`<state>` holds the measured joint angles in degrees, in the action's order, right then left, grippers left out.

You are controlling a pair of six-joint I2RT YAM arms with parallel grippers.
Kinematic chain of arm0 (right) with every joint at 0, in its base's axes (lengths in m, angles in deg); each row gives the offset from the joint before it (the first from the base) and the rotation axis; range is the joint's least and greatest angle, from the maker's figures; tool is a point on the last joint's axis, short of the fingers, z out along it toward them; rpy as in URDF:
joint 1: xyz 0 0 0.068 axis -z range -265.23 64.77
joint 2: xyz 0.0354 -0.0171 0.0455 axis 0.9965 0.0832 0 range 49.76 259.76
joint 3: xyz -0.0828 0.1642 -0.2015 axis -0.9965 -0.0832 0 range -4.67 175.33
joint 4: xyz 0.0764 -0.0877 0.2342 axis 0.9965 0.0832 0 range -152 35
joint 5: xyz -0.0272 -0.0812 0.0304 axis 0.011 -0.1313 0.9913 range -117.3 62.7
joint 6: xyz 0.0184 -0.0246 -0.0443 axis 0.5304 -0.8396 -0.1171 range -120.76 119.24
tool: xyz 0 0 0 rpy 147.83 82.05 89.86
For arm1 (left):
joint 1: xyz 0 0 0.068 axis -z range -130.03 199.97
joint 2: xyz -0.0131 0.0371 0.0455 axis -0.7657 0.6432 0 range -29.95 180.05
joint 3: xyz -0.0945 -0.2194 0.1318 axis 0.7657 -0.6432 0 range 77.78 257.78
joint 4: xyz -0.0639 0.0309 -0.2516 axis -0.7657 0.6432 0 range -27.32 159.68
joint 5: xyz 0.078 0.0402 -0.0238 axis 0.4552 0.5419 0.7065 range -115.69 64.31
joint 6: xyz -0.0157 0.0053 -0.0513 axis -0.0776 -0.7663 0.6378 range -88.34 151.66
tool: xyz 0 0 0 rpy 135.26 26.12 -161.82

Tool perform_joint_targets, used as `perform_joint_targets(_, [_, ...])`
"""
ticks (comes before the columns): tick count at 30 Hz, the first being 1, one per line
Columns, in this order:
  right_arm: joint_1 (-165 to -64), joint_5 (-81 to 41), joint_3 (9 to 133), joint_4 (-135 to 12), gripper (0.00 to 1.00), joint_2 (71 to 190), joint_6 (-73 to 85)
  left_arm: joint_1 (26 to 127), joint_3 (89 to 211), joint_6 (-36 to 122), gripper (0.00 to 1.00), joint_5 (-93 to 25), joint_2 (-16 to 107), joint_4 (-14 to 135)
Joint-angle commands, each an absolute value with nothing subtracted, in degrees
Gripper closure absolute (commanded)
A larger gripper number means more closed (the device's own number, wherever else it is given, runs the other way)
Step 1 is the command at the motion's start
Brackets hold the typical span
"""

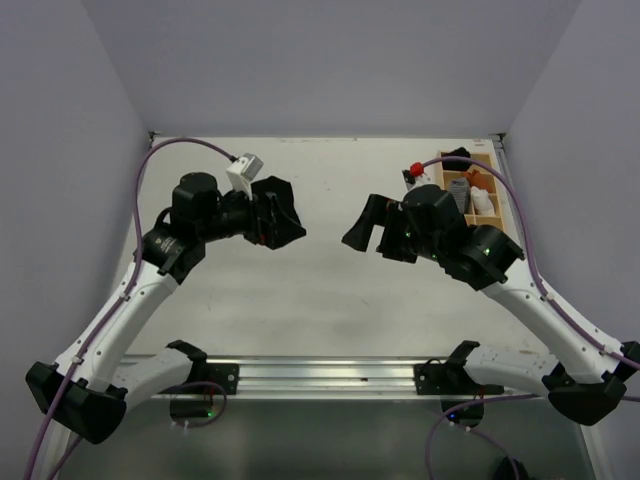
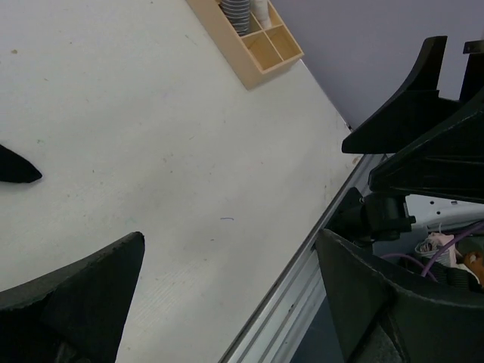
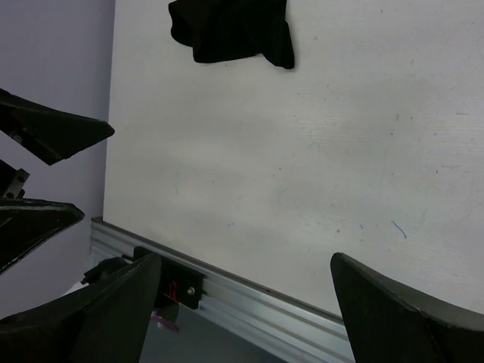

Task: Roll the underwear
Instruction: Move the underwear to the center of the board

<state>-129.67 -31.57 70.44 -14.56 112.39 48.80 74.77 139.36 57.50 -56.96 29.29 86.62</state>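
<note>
The underwear [image 3: 231,29], a crumpled black fabric piece, lies flat on the white table toward the far left, seen at the top of the right wrist view. In the top view my left gripper hides it. A black tip [image 2: 15,166] at the left edge of the left wrist view may be its corner; I cannot tell. My left gripper [image 1: 290,212] [image 2: 231,238] is open and empty, raised above the table. My right gripper [image 1: 358,225] [image 3: 246,261] is open and empty, also raised, facing the left one across a gap.
A wooden compartment box [image 1: 482,160] [image 2: 261,57] stands at the far right with a grey striped roll [image 2: 236,11] and a white roll [image 2: 261,9] in it. A small red cable plug on my right arm shows near it. A metal rail [image 1: 320,375] runs along the near edge.
</note>
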Motion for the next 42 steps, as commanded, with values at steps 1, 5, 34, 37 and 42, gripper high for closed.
perform_joint_targets(1, [-129.44, -32.74, 71.97, -13.58, 0.01, 111.19, 50.82, 74.40, 142.64, 55.39, 0.01, -54.97, 29.55, 87.20])
perform_joint_targets(5, [-129.52, -34.24, 70.12, -13.58, 0.01, 108.65, 51.27, 74.40, 144.84, 54.95, 0.02, -44.35, 30.16, 89.57])
perform_joint_targets(34, [-129.52, -35.64, 62.12, 0.14, 0.06, 93.97, 48.54, 53.13, 149.76, 56.44, 0.18, -37.29, 72.87, 75.34])
perform_joint_targets(37, [-129.52, -36.26, 61.16, -0.48, 0.05, 92.65, 48.98, 53.13, 150.64, 57.49, 0.21, -39.91, 76.13, 73.14])
perform_joint_targets(42, [-129.44, -36.44, 58.52, -2.14, 0.04, 91.24, 49.07, 54.88, 149.67, 61.01, 0.43, -49.25, 79.73, 66.80])
